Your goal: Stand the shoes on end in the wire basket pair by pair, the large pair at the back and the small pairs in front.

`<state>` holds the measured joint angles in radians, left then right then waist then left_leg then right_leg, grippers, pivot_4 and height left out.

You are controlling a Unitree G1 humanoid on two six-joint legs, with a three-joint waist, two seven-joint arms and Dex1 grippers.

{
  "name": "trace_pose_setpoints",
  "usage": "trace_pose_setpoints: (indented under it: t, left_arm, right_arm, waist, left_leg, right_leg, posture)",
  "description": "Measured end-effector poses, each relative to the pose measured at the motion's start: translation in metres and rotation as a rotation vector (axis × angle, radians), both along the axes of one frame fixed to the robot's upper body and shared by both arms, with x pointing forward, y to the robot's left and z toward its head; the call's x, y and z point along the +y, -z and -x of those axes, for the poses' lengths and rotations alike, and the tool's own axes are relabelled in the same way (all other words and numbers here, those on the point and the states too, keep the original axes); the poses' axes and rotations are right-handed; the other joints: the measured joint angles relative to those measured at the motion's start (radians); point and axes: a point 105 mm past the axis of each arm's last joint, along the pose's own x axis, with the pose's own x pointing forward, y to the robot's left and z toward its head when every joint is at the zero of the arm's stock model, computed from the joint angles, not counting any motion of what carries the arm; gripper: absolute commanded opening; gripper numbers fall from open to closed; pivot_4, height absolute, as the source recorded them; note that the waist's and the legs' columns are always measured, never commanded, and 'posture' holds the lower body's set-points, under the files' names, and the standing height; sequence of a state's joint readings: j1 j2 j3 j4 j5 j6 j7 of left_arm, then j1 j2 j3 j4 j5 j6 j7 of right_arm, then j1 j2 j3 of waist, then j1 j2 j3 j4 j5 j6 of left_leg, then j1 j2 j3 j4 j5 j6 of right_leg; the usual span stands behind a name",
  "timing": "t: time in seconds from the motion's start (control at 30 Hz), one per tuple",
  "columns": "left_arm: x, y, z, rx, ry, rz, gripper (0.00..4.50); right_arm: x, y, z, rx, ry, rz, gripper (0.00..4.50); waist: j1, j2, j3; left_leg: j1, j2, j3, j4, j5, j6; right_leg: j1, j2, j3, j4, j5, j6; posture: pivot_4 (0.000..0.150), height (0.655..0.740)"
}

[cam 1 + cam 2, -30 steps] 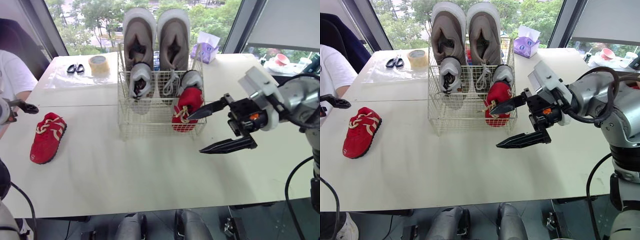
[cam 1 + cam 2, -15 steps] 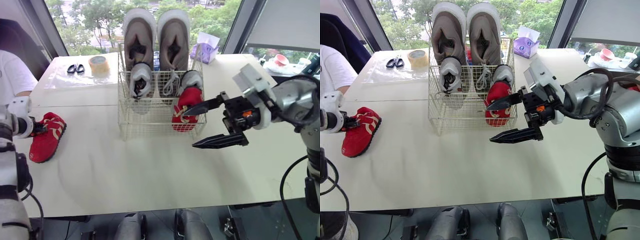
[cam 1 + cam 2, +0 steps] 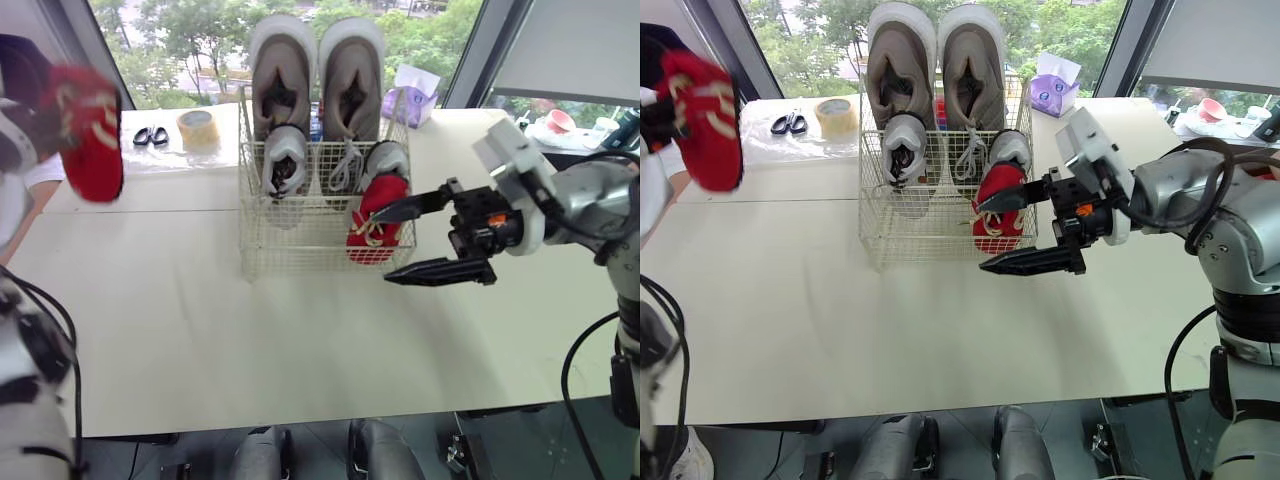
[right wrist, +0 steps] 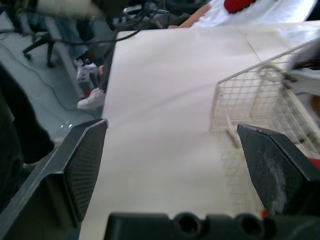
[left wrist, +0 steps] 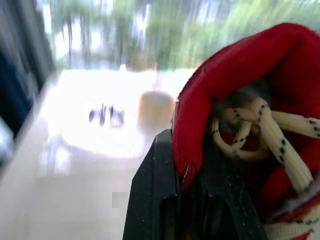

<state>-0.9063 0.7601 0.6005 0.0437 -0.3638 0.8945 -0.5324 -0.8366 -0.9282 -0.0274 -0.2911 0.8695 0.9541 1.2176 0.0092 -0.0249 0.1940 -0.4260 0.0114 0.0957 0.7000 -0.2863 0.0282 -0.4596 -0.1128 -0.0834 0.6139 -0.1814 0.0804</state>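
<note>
The wire basket (image 3: 300, 240) stands mid-table. A large grey pair (image 3: 281, 70) stands on end at its back, with a small grey-and-white pair (image 3: 283, 160) in front of it. One small red shoe (image 3: 377, 215) stands at the basket's front right corner. The other red shoe (image 3: 90, 135) hangs high above the table's left side, toe down. My left gripper (image 5: 187, 150) is shut on its collar, beside the cream laces. My right gripper (image 3: 390, 248) is open with nothing in it, its tips just outside the basket's right front, next to the red shoe inside.
Scissors (image 3: 152, 136) and a tape roll (image 3: 198, 128) lie at the back left on a plastic sheet. A purple tissue pack (image 3: 412, 95) sits behind the basket's right. A person's arm (image 3: 660, 185) is at the left edge. Pink cups (image 3: 560, 118) stand far right.
My left gripper shut on the red shoe lying on the table's left and lifted it high up. The right gripper stayed open and drifted slightly toward the basket.
</note>
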Motion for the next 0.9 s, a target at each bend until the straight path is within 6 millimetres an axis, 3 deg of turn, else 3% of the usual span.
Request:
trace_pose_setpoints:
  t: [0.1,0.23,0.43,0.53,0.6,0.77,0.9]
  left_arm:
    - [-0.048,-0.013,0.026,-0.217,0.095,0.092,0.02]
    - [-0.093,-0.024,0.052,-0.395,0.165,0.114,0.02]
    - [-0.154,0.006,0.044,-0.372,0.320,0.173,0.02]
    - [-0.190,0.037,0.041,-0.289,0.430,0.202,0.02]
    - [-0.204,0.051,0.041,-0.254,0.461,0.195,0.02]
    - [-0.225,0.059,0.049,-0.282,0.463,0.189,0.02]
    - [-0.229,0.067,0.045,-0.321,0.385,0.117,0.02]
  right_arm:
    - [-0.005,-0.006,-0.008,0.017,0.049,-0.035,4.50]
    - [-0.008,-0.011,-0.011,0.043,0.069,-0.058,4.50]
    - [-0.010,-0.020,-0.007,0.081,0.066,-0.081,4.50]
    - [-0.012,-0.017,-0.013,0.101,0.086,-0.081,4.50]
    - [-0.011,-0.014,-0.013,0.116,0.084,-0.070,4.50]
    - [-0.009,-0.007,-0.008,0.143,0.090,-0.046,4.50]
    - [-0.010,-0.006,-0.006,0.163,0.103,-0.052,4.50]
  waist:
    - [0.005,-0.001,0.000]
    - [0.004,-0.001,0.000]
    - [0.004,0.000,0.000]
    - [0.004,0.001,0.000]
    - [0.004,0.001,0.000]
    - [0.004,0.001,0.000]
    - [0.005,0.001,0.000]
  left_leg:
    - [0.000,-0.001,0.000,0.002,0.000,0.000]
    - [0.005,-0.001,-0.001,0.001,0.000,0.000]
    - [0.013,0.000,-0.001,0.000,-0.004,0.008]
    - [0.015,0.000,0.000,0.000,-0.005,0.010]
    - [0.015,0.000,0.000,0.000,-0.005,0.010]
    - [0.015,0.001,-0.001,0.000,-0.006,0.010]
    - [0.015,0.001,-0.001,0.000,-0.006,0.010]
  right_leg:
    - [0.001,0.001,-0.001,-0.001,0.002,0.003]
    - [0.006,0.003,-0.001,0.000,0.002,0.003]
    - [0.013,0.006,-0.001,-0.002,0.002,0.002]
    - [0.016,0.006,-0.001,-0.003,0.002,0.002]
    - [0.016,0.006,-0.001,-0.003,0.002,0.002]
    - [0.016,0.006,-0.001,-0.004,0.001,0.002]
    - [0.016,0.006,-0.001,-0.004,0.001,0.001]
  posture:
    - [0.150,0.7400]
    - [0.150,0.7400]
    - [0.150,0.7400]
    - [0.150,0.7400]
    - [0.150,0.7400]
    - [0.150,0.7400]
    - [0.150,0.7400]
